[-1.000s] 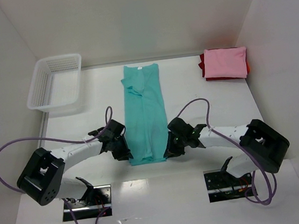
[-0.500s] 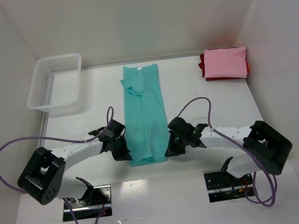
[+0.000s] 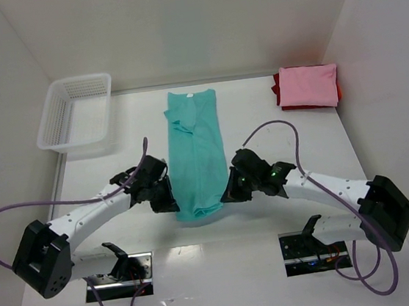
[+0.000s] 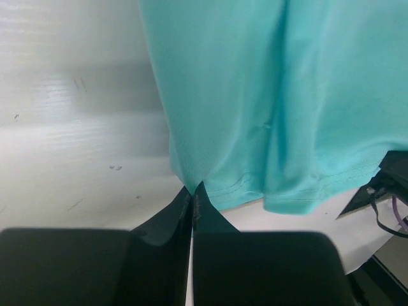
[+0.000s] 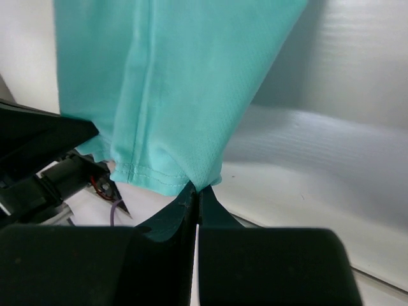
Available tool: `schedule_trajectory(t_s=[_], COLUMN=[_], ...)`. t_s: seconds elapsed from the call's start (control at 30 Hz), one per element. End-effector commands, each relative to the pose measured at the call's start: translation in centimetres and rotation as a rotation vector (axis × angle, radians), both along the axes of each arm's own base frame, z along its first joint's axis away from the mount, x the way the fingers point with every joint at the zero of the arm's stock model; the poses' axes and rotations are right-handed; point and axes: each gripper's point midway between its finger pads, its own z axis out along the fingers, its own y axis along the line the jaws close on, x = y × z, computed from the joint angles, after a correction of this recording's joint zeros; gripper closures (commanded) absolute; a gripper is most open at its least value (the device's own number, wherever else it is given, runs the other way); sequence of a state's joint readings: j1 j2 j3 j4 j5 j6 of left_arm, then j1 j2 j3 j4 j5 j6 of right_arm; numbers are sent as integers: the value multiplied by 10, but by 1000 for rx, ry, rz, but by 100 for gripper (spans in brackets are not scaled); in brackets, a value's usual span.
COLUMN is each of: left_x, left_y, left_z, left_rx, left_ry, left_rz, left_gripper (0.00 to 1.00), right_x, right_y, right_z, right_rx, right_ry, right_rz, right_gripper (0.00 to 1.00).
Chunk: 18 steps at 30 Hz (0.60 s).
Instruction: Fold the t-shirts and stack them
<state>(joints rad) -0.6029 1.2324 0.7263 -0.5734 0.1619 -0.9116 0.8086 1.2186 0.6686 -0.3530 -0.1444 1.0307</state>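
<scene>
The teal-green t-shirt (image 3: 195, 150), folded lengthwise into a long strip, lies on the white table with its collar at the far end. My left gripper (image 3: 172, 203) is shut on its near left hem corner (image 4: 189, 185). My right gripper (image 3: 228, 194) is shut on its near right hem corner (image 5: 203, 185). The near end of the strip hangs lifted off the table between the two grippers. The pink t-shirt (image 3: 308, 86), folded, lies on the folded red t-shirt (image 3: 279, 93) at the far right.
A white mesh basket (image 3: 76, 113) stands at the far left corner. White walls close in the table on the left, back and right. Purple cables loop from both arms. Two black mounts (image 3: 118, 270) sit at the near edge.
Both grippers have risen and moved away from the near edge, lifting the shirt's near hem off the table; the hem now bunches and sits farther up.
</scene>
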Motion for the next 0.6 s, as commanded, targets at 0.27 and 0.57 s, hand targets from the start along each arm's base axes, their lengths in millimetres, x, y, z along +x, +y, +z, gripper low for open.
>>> schedule_trajectory(t_s=[0.27, 0.57], left_x=[77, 145], left_y=[1, 19], left_z=[46, 32], left_rx=[8, -30], left_ry=[-163, -149], left_rz=[-30, -35], left_gripper=[100, 100], right_x=[94, 165], right_y=[-17, -6], right_z=[55, 50], right_rx=[-21, -51], right_ry=[-211, -267], right_rz=[-79, -56], right_gripper=[100, 100])
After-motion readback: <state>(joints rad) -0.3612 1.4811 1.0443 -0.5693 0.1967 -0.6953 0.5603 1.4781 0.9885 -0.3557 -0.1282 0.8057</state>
